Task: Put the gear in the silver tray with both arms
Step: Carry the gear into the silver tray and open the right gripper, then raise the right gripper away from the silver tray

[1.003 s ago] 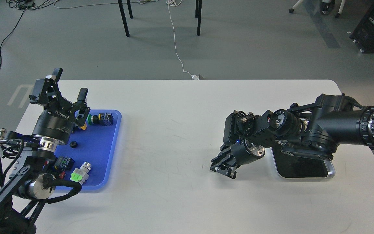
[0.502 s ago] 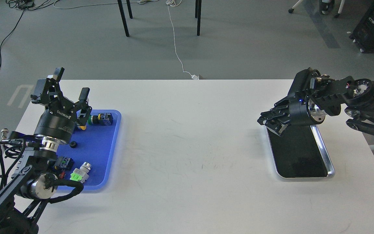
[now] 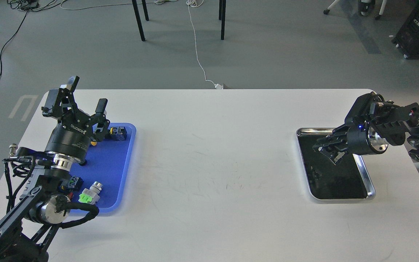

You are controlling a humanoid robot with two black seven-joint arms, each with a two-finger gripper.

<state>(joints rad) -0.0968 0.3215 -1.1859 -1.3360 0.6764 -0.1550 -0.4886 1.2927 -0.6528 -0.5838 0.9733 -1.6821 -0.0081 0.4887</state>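
Gear first: we cannot pick it out with certainty anywhere. Our shiny rectangular silver tray (image 3: 365, 174) sits at the right of the white table (image 3: 209, 145), its dark bottom showing only reflections. Our right gripper (image 3: 326, 148) hangs over the tray's far end, too dark to tell whether its fingers pinch anything. Our left gripper (image 3: 84, 96) hovers with fingers spread wide and empty above the blue plastic tray (image 3: 116, 171), which holds small parts. We judge the placing either just under way or not yet begun.
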